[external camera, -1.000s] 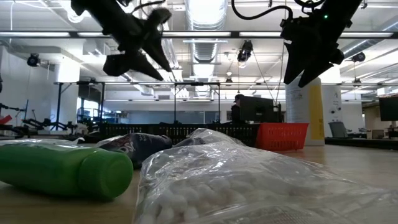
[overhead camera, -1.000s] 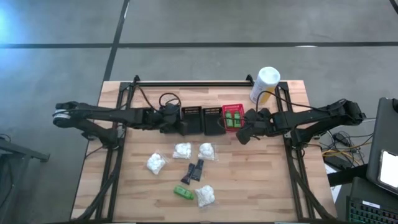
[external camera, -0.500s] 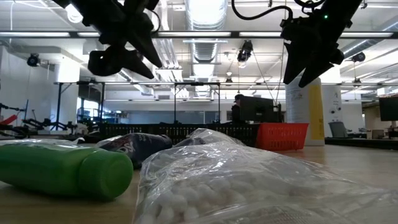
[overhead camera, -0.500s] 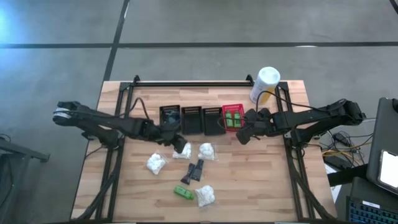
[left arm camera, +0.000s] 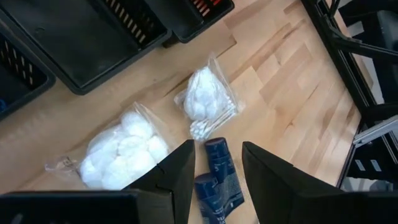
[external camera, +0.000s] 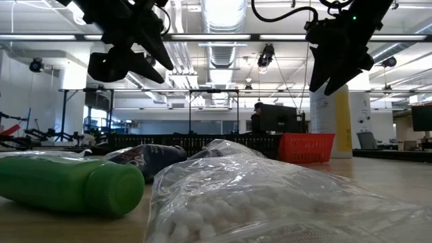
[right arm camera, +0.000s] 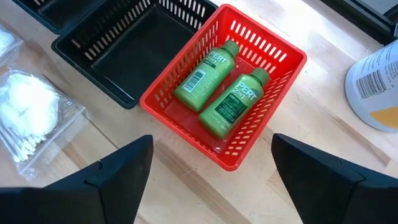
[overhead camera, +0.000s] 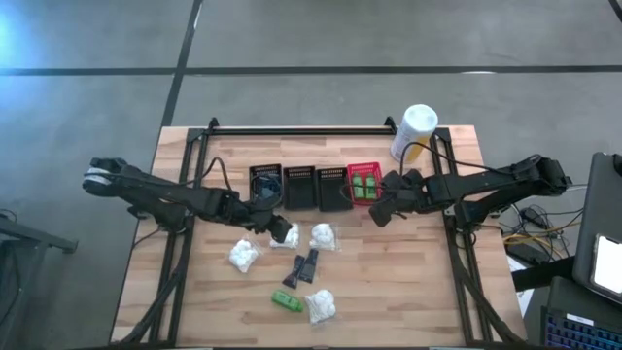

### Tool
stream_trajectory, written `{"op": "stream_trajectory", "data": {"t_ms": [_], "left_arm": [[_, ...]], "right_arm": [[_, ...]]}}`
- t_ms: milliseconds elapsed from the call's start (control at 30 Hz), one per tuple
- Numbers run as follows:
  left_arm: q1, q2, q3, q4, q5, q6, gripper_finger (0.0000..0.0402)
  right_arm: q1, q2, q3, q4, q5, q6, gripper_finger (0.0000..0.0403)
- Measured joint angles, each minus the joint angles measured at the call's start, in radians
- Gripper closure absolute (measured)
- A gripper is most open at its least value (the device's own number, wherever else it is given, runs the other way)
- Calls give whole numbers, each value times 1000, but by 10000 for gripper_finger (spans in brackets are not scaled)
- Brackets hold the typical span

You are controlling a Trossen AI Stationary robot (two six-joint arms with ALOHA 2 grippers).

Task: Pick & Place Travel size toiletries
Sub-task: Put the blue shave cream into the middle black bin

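Loose on the table lie several white puffy bundles (overhead camera: pixel 244 255) (overhead camera: pixel 324 236) (overhead camera: pixel 321 305), two dark blue tubes (overhead camera: pixel 301 267) and one green bottle (overhead camera: pixel 285 301). Two more green bottles (right arm camera: pixel 221 87) lie in the red basket (overhead camera: pixel 364 185). My left gripper (overhead camera: pixel 279 227) is open and hangs above a white bundle (overhead camera: pixel 285 235); in its wrist view the dark tubes (left arm camera: pixel 216 174) show between its fingers, far below. My right gripper (right arm camera: pixel 212 142) hovers open near the red basket's near side (overhead camera: pixel 377 212). In the low view both grippers (external camera: pixel 128 71) (external camera: pixel 325 84) hang well above the table.
Three black baskets (overhead camera: pixel 265 183) (overhead camera: pixel 298 185) (overhead camera: pixel 330 187) stand in a row left of the red one. A tall white-and-yellow canister (overhead camera: pixel 415 131) stands at the far right corner. Bare wood lies on the table's near right part (overhead camera: pixel 408 282).
My left gripper has moved from over the black baskets toward the table's near edge and now hangs over the white bundles. The right arm has kept still, and no object has moved.
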Motion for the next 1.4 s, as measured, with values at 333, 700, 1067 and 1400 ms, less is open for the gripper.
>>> {"op": "stream_trajectory", "data": {"t_ms": [333,700,1067,1400], "left_arm": [[-90,0,0,-9,6,-26,264],[-251,0,0,-147,-49,-200,265],[-299,7,-3,-243,-77,-324,263],[-291,157,-2,28,-127,-321,202]], "right_arm": [[0,0,-10,-10,0,-26,61],[-1,0,-49,-3,1,-53,45],[-1,0,-51,25,4,-56,69],[-1,0,-51,26,5,-55,43]]}}
